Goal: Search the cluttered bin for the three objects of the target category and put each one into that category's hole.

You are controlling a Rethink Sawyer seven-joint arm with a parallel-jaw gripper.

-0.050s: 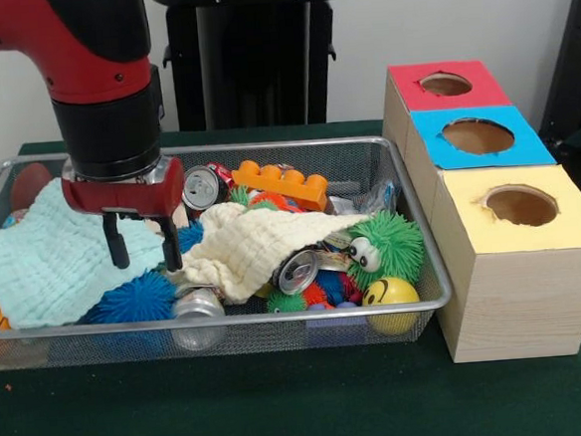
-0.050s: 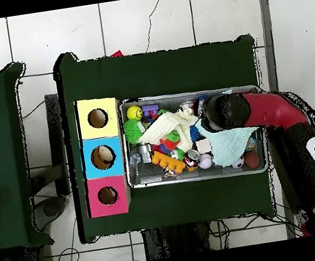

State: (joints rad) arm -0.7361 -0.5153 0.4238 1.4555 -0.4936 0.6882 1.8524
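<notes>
Gripper (image 1: 143, 250) spread and empty, hanging over the light-blue cloth (image 1: 45, 265) at one end of the wire bin (image 1: 429, 268), cans (image 1: 205, 187) and toys not yet pulled out, so sorting into the box holes (image 1: 520, 205) looks barely started.

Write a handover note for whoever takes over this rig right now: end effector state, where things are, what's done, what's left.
End effector: open, empty, fingers pointing down over the seam between the light blue cloth and the cream cloth in the wire bin.
Bin: both cloths cover much of the clutter. Visible: cans; orange brick; green fuzzy toy; yellow smiley ball; blue spiky ball.
Boxes: red, blue, yellow holes beside the bin.
Done: nothing in hand; hole contents cannot be told.
Left: uncover, find targets, drop them in.
</notes>
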